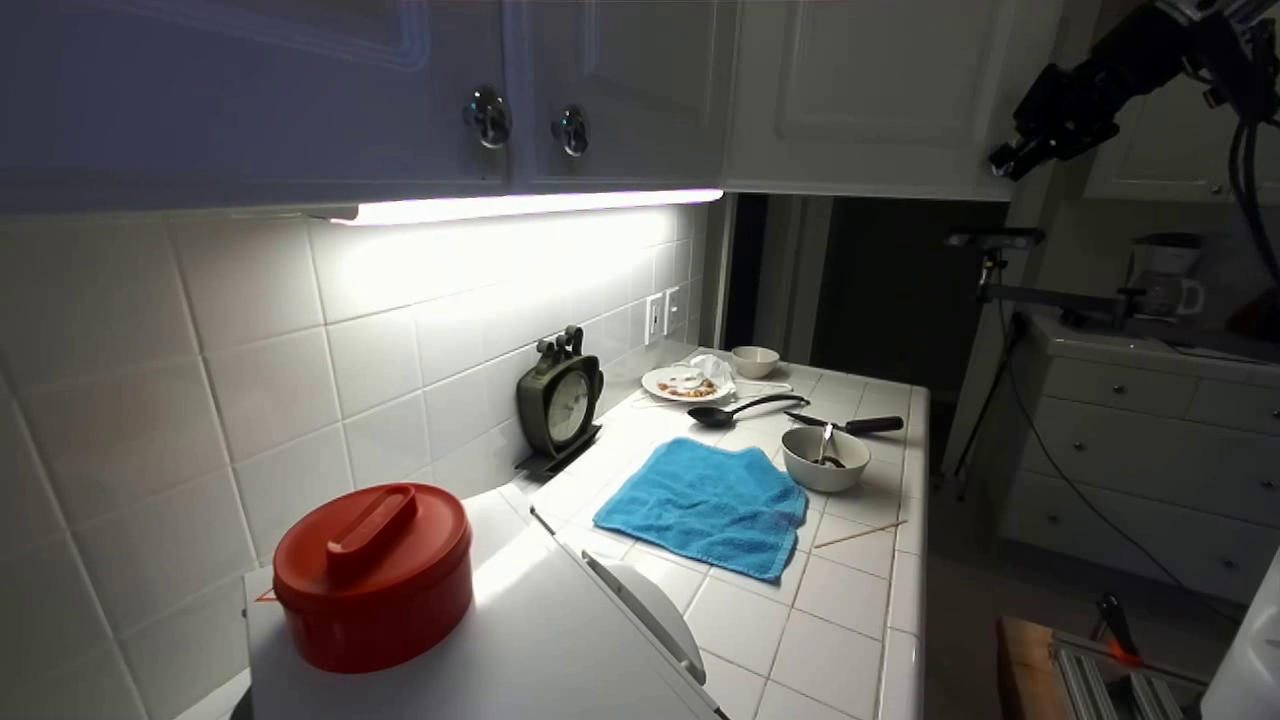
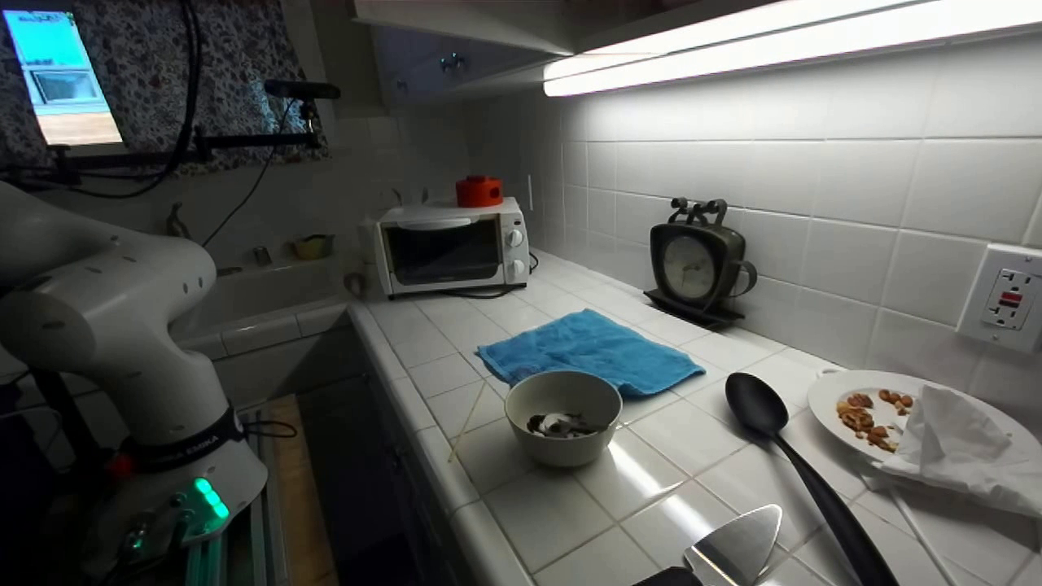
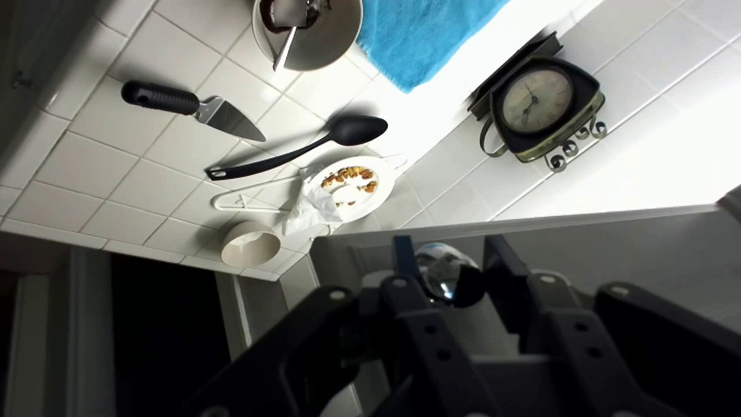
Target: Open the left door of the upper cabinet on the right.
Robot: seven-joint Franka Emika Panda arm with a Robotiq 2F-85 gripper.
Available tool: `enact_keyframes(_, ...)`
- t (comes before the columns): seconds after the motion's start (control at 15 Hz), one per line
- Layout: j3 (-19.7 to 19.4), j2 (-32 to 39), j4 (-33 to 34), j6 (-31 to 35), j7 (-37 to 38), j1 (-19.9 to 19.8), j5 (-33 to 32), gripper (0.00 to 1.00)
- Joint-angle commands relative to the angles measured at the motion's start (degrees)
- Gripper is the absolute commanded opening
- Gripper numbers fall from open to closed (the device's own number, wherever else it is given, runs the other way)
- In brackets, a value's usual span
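In the wrist view, we are seeing the knob (image 3: 440,269) partly hidden by the gripper (image 3: 450,249), the bowl (image 3: 333,40) cut off by the top edge, and its contents (image 3: 268,16) partly blurred. In an exterior view, we are losing the top of the cabinet door (image 1: 885,80).

Toaster oven (image 2: 446,251) and counter (image 2: 676,443) show a kitchen.

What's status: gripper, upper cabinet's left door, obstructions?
Gripper: fingers either side of silver knob, grip unconfirmed. Left door: standing open. Blue towel, black spoon lie below door level, likely no hindrance.
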Motion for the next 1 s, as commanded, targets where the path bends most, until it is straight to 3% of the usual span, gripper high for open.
enact_keyframes(0.0, 5.4, -5.7, -2.7, 0.6, 2.9, 5.9, 3.1, 0.61)
enact_keyframes(0.4, 15.9, -11.3, -4.7, -4.2, 3.1, 10.8, 1.0, 1.00)
enact_keyframes(0.67, 22.2, -12.3, -5.2, -3.3, 4.9, 14.7, -0.8, 1.00)
enact_keyframes(0.93, 25.4, -12.0, -5.5, -1.4, 5.8, 17.3, -2.8, 1.00)
